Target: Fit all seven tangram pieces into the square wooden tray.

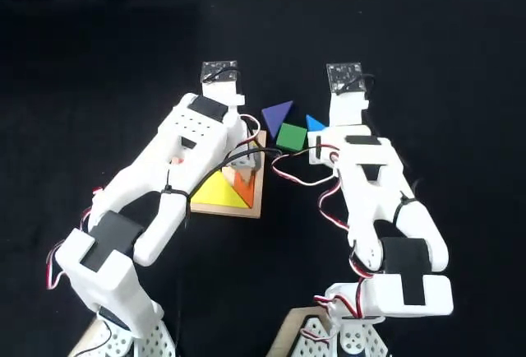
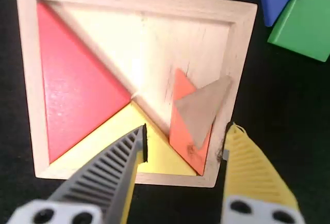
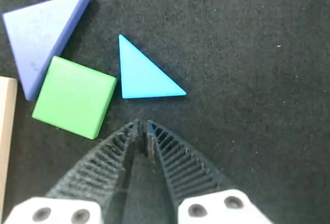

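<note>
Wooden tray (image 2: 241, 53) just beneath the wide-parted left gripper (image 2: 185, 130)

The high view looks steeply down on the black table (image 1: 460, 61) from above and behind the arm bases, far enough to take in both arms. The left wrist view hangs close over the wooden tray (image 2: 242, 69), facing nearly straight down. The right wrist view hangs close above the table beside it; both share the green square (image 3: 75, 97) and dark blue triangle (image 3: 41, 28)
</note>
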